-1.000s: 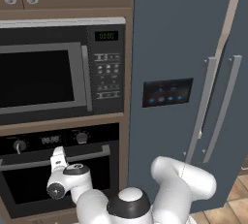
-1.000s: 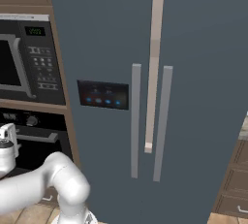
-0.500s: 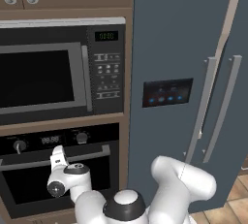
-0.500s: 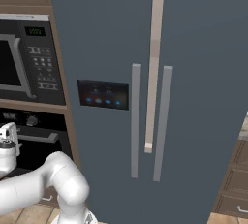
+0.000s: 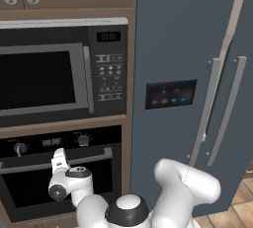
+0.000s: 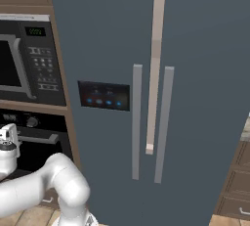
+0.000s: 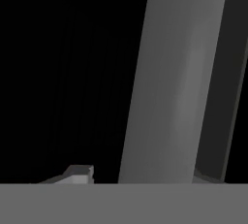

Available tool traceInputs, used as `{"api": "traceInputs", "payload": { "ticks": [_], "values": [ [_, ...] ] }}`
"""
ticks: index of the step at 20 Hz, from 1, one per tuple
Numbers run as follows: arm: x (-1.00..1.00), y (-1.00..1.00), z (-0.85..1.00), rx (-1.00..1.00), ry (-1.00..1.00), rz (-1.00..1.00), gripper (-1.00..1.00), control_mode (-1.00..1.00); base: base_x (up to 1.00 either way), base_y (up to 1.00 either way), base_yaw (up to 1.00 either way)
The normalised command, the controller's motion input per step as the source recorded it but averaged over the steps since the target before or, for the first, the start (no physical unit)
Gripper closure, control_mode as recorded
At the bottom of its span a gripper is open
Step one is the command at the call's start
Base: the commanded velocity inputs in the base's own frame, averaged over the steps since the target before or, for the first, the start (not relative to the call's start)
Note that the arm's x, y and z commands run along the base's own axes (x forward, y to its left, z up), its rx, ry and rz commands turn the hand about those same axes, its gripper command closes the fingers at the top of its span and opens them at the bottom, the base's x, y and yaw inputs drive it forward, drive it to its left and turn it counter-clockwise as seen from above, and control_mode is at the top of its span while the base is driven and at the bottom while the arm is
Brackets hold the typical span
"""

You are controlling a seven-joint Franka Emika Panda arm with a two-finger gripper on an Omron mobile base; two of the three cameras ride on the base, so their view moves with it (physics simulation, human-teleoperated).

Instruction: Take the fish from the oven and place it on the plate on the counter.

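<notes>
At the oven (image 5: 64, 182) door, closed, under the microwave (image 5: 59, 71), my pincer (image 5: 59, 159) sits at the silver handle (image 7: 177, 82); handle between fingers, can't tell if gripped yet. Fridge (image 5: 192, 74) right.

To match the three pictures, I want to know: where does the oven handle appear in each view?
Left base view: oven handle, silver bar at lower left, under the two knobs.
Right base view: it is at the left edge, beside the wooden panel.
Hand view: wide grey bar, right of centre.
Shared landmark: microwave above the oven.
</notes>
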Motion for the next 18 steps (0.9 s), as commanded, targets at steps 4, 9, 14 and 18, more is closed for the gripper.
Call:
{"api": "traceInputs", "payload": {
  "ticks": [4, 9, 14, 18],
  "values": [
    [0.0, 0.05, -0.07, 0.0, 0.06, 0.0, 1.0, -1.0, 0.0, 0.0, 0.0],
    [-0.08, 0.05, -0.35, 0.0, 0.1, 0.0, 1.0, -1.0, 0.0, 0.0, 0.0],
    [-0.27, 0.06, -0.54, 0.0, 0.02, 0.0, 1.0, -1.0, 0.0, 0.0, 0.0],
    [-0.53, 0.09, -0.53, 0.0, 0.0, 0.0, 1.0, -1.0, 0.0, 0.0, 0.0]
  ]
}}
